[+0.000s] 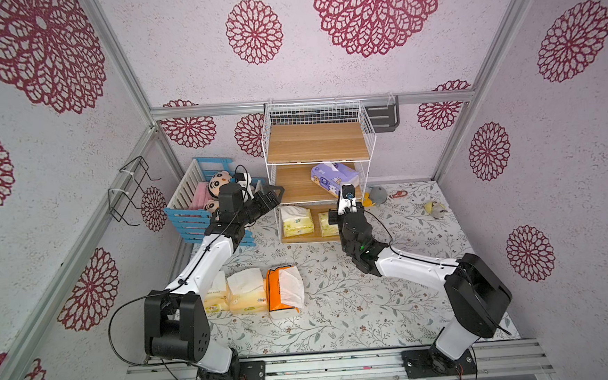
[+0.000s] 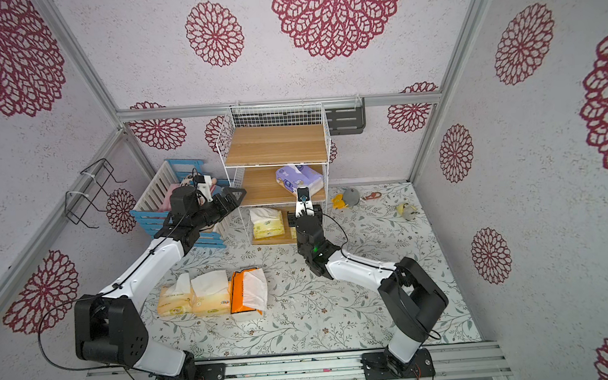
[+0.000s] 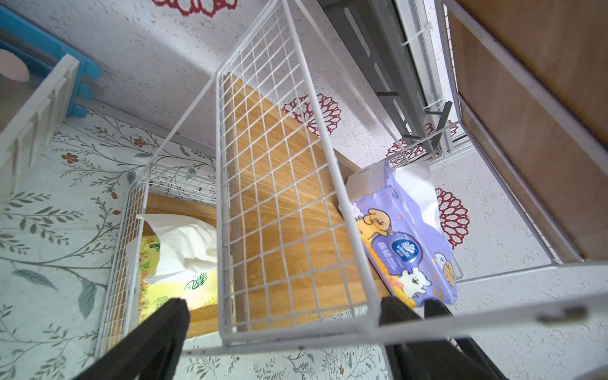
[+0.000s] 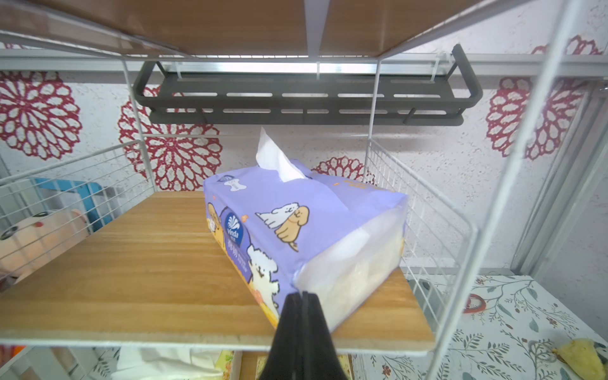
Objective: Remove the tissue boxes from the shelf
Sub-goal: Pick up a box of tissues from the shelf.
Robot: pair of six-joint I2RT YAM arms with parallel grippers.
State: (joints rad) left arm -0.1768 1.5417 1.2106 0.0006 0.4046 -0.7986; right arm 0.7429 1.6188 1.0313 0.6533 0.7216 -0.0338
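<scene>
In a top view: floral tabletop (image 1: pixel 356 303), rosette-papered walls (image 1: pixel 198 78); lavender tissue pack (image 1: pixel 334 174) on shelf (image 1: pixel 319 146) middle board; left wrist: left gripper (image 3: pixel 284 302) wide open astride shelf frame, empty; right wrist: right gripper (image 4: pixel 301 296) closed at pack's corner.

The right arm (image 1: pixel 356 233) covers half a pale yellow pack (image 1: pixel 327 225). The left arm (image 1: pixel 209 256) hides part of a peach pack (image 1: pixel 217 304).
</scene>
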